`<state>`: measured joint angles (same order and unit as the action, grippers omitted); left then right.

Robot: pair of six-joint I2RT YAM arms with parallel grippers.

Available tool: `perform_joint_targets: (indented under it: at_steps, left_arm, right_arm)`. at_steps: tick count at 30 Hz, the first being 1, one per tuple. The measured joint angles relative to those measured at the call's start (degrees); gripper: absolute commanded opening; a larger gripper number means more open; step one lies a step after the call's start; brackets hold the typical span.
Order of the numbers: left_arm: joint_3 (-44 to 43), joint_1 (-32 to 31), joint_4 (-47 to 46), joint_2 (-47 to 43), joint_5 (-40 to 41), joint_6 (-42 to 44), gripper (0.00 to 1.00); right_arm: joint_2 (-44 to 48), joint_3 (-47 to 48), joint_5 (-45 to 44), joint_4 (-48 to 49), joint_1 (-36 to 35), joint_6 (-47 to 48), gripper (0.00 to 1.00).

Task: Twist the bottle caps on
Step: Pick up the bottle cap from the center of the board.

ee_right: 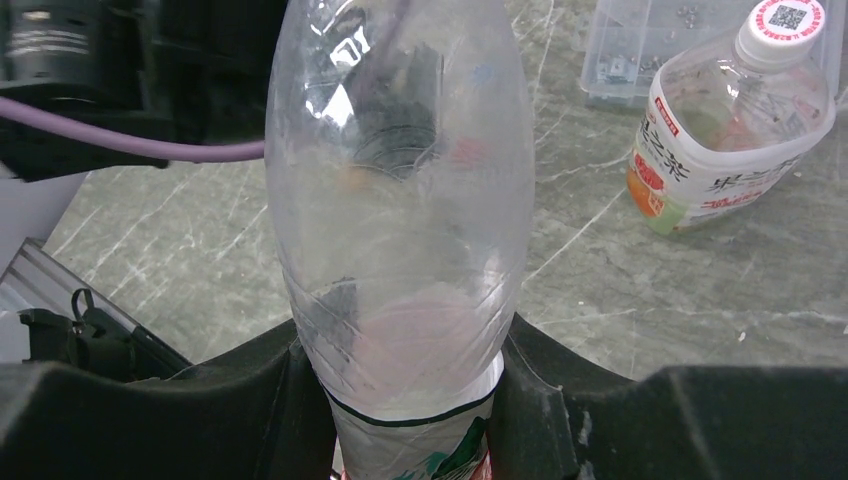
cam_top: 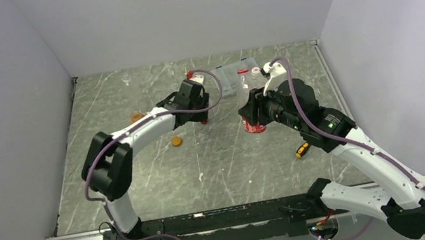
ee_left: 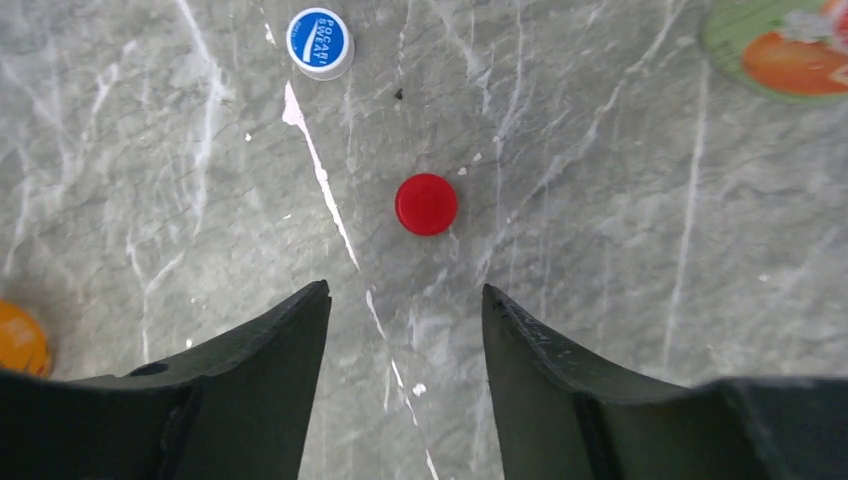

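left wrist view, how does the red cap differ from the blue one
The red cap is plain red; the blue cap carries white lettering and a whitish rim. The red cap lies just ahead of the open left claw; the blue cap lies farther away, off to one side. Both are round, flat on the table.

The desk [ee_left: 600,300] is grey marble with white veins. On it are a plain red cap [ee_left: 426,204], a blue cap [ee_left: 320,42] with white lettering and rim, and an orange cap [ee_left: 18,340]. The clear bottle [ee_right: 400,200] has a red, white and green label. The far bottle [ee_right: 730,130] has a white label with red print, orange and green below, and a white cap [ee_right: 785,25] printed red.
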<state>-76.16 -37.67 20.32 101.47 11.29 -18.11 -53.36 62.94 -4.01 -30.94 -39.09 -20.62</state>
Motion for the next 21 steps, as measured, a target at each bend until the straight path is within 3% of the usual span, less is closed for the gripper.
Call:
perform_joint_targets:
  at_steps: [7, 21]
  left_arm:
    - [-2.03, -0.2, -4.22, 9.16, 0.57, 0.44, 0.56]
    - [-5.14, -0.9, -6.34, 15.93, 2.23, 0.68, 0.52]
  right_arm:
    - [0.48, 0.0, 0.0, -1.03, 0.0, 0.0, 0.43]
    - [1.01, 0.0, 0.02, -2.1, 0.0, 0.0, 0.44]
